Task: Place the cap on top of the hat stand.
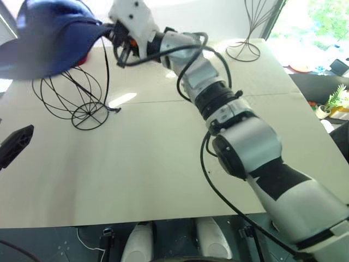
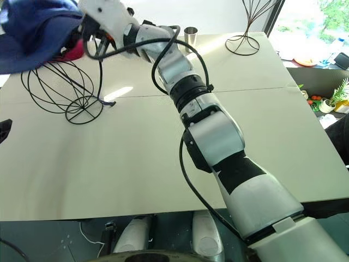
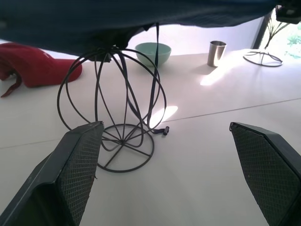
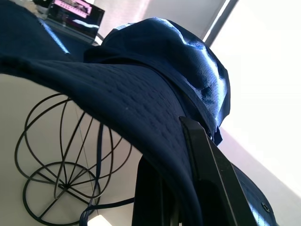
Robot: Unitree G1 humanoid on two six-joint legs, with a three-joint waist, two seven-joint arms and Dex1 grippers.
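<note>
Overhead, navy cap [image 1: 49, 38] pinched by its brim in right tool [image 4: 181, 155], hanging above globe-shaped hat stand [image 1: 73, 95] on tabletop [image 1: 163, 164]. Left tool [image 3: 164, 165] spread wide, empty. Nearby: red cap [image 3: 40, 70], green bowl [image 3: 153, 52], steel cup [image 3: 216, 52], taller wire stand [image 1: 248, 33].

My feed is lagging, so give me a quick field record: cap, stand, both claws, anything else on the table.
cap: navy cap held by its brim above the hat stand, not yet settled on it
chin cord: hangs down beside the stand's wires
right claw: shut on the brim
left claw: open, holding nothing, facing the stand
other items: red cap, green bowl, metal cup, taller wire stand
</note>
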